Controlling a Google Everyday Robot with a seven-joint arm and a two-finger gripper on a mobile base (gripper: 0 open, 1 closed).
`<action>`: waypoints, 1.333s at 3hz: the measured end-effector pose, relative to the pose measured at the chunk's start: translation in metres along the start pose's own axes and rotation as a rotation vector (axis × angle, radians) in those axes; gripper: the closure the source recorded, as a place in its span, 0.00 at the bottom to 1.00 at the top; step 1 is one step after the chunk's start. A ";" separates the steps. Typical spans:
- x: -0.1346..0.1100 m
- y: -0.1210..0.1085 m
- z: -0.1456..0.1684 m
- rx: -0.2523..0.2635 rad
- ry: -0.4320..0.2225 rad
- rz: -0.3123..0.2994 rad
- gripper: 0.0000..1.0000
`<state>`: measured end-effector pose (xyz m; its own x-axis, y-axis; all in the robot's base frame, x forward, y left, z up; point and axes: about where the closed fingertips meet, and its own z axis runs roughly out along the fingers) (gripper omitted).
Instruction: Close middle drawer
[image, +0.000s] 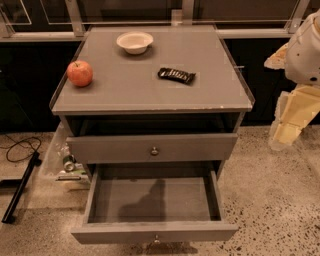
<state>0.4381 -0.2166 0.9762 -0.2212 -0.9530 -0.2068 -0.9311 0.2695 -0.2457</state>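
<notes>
The middle drawer (125, 232) is pulled far out of the grey cabinet, toward the camera. Its shallow box is empty and its small round knob (157, 239) sits at the centre of the flat front. The top drawer (110, 148) above it stands slightly out, with its own knob (154, 150). The lowest drawer is hidden under the open one. My arm comes in at the right edge, and my gripper (287, 131) hangs there, well right of the cabinet and above the floor, touching nothing.
On the cabinet top (125, 95) lie a red apple (80, 73), a white bowl (134, 41) and a dark snack bar (176, 75). A plastic bag with items (65, 162) and a black cable (20, 147) lie on the floor left of the cabinet.
</notes>
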 end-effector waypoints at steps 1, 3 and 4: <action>0.000 0.004 0.000 0.008 -0.009 -0.010 0.00; 0.024 0.059 0.052 -0.061 -0.072 0.005 0.00; 0.035 0.086 0.100 -0.103 -0.095 0.009 0.19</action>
<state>0.3794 -0.2134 0.8530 -0.2058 -0.9318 -0.2989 -0.9552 0.2577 -0.1459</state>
